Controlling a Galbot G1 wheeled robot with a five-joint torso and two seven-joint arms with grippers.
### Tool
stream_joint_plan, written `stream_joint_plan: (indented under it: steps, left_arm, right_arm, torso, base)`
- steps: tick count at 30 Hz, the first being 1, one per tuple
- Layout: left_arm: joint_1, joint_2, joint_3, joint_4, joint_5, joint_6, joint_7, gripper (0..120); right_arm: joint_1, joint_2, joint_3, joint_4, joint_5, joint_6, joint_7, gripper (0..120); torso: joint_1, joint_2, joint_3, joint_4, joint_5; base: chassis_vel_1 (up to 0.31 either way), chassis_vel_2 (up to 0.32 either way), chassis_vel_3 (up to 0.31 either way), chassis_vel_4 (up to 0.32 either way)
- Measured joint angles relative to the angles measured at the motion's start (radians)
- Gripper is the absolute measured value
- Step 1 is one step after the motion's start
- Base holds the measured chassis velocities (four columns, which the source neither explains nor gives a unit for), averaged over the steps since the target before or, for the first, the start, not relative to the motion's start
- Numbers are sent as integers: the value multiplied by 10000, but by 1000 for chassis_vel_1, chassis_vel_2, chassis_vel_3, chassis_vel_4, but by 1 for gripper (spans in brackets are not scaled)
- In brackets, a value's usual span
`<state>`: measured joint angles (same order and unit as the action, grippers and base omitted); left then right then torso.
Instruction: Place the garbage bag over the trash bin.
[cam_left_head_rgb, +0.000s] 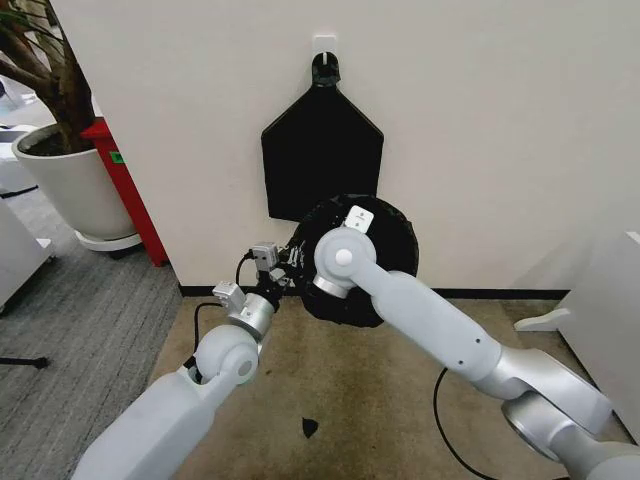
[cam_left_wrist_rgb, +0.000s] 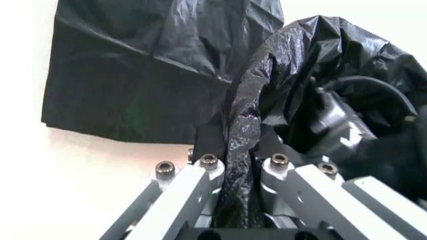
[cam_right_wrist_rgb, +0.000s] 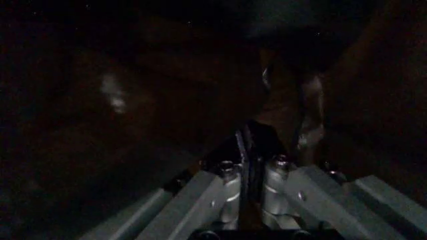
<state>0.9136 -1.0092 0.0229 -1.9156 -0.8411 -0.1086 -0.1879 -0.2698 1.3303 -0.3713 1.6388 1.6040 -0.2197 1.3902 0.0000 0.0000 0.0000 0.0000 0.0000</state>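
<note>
A flat, smooth black pentagon-shaped bundle (cam_left_head_rgb: 322, 152) hangs from a hook on the cream wall, directly above both claws and just behind the work. Off to the left side stand a red panel (cam_left_head_rgb: 128, 188) and a large white plant pot (cam_left_head_rgb: 75, 180) holding a tree, well apart from the arms. The loose, crinkled, glossy black garbage bag (cam_left_head_rgb: 395, 240) sits low against the wall as a rounded, ring-like mass; the trash bin itself cannot be made out under it. The left gripper (cam_left_wrist_rgb: 239, 165) reaches up from the lower left with its wrist bent toward the bag's left edge, its two fingers pressed together on a bunched fold of black plastic. The right arm comes from the lower right, elbow raised, with its wrist covering the bag's middle; the right gripper (cam_right_wrist_rgb: 250, 170) is inside the dark bag, fingers nearly closed on a thin fold of plastic. Bare brown carpet (cam_left_head_rgb: 340, 390) lies open beneath both arms, with a small black scrap (cam_left_head_rgb: 310, 427) on it.
</note>
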Motion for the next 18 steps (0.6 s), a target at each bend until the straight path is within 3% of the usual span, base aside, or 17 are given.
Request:
stream_joint_plan:
  steps: [11, 18]
  left_arm:
    - [15, -2, -3, -115, 13, -12, 31, 4]
    - [-41, -34, -59, -68, -137, -5, -52, 4]
  right_arm:
    - [2, 278, 273, -859, -124, -242, -297, 0]
    - [-73, -294, 217, 304, 395, -386, -328, 0]
  torso:
    - [1, 0, 0, 0, 0]
    - [0, 0, 0, 0, 0]
  base:
    - [0, 0, 0, 0]
    - [0, 0, 0, 0]
